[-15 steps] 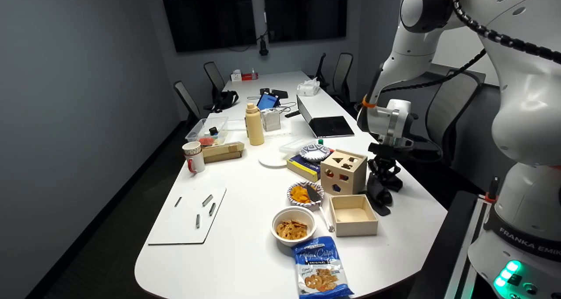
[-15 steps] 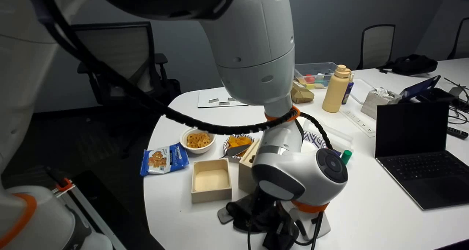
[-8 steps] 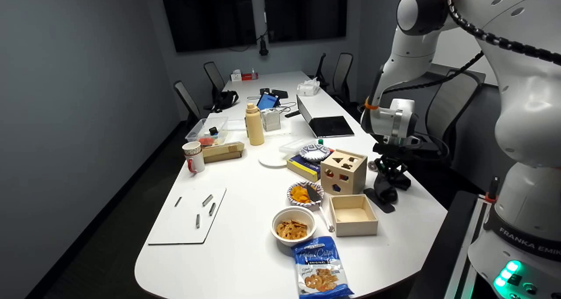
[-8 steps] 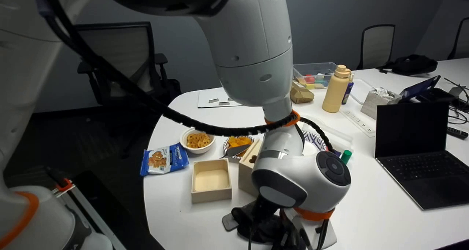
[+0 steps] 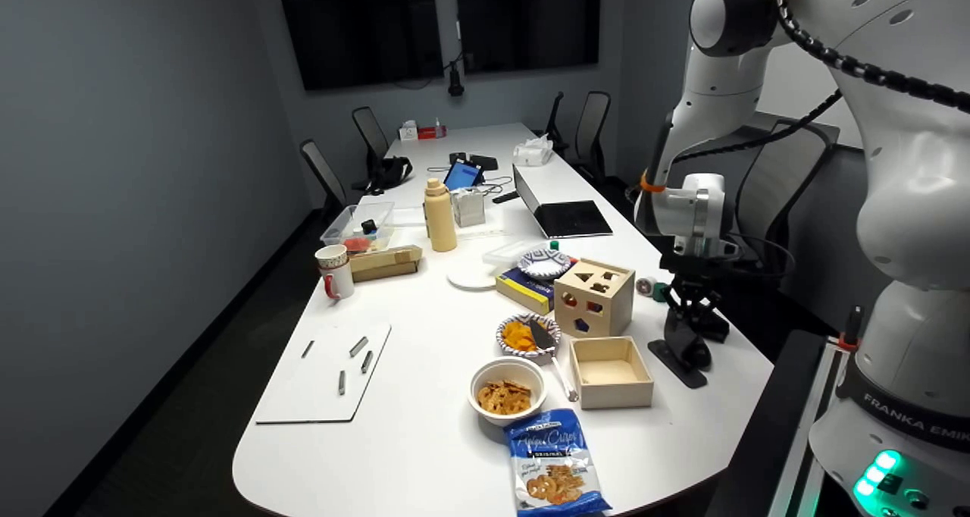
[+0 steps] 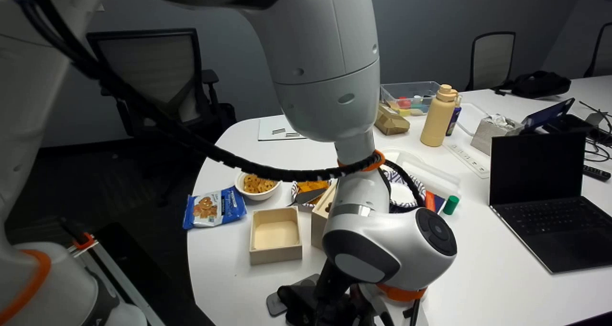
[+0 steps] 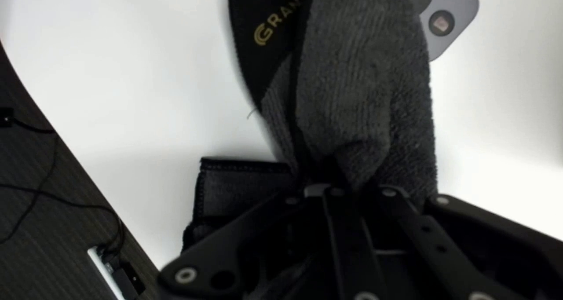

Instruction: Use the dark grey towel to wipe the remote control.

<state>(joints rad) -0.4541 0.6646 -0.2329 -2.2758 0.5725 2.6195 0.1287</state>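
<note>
Remote [image 7: 451,7] lies flat on the white table [image 5: 424,365], up ahead & a bit right of the gripper [image 7: 352,189] in the wrist view, partly under the dark grey towel [image 7: 360,80] w/ one end showing there; in an exterior view its long axis runs upper left to lower right, near the open wooden tray [image 5: 617,397], so it sits slantwise to the towel's drape, not in line w/ it; a full-length wipe thus prob. needs a stroke along that slant, not straight out from the gripper; gripper is clenched w/ a bunched fold of towel pinched btwn its tips; towel seems to rest on the remote, but the contact pt. itself can't be seen; remote looks slim & grey, rounded corner, dark round button w/ a paler mark, plus another dark round part half covered; towel is ribbed & plush, w/ a black panel, gold letters GRAN (rest unclear) & a dark stitched hem on a flap beside the gripper; soft stuff, prob. folds easily, could drag the remote along if pressed hard; black handset [image 6: 596,173] by the laptop [image 6: 540,173] is well apart, so prob. not the target; how much wiping's done, can't tell.
</note>
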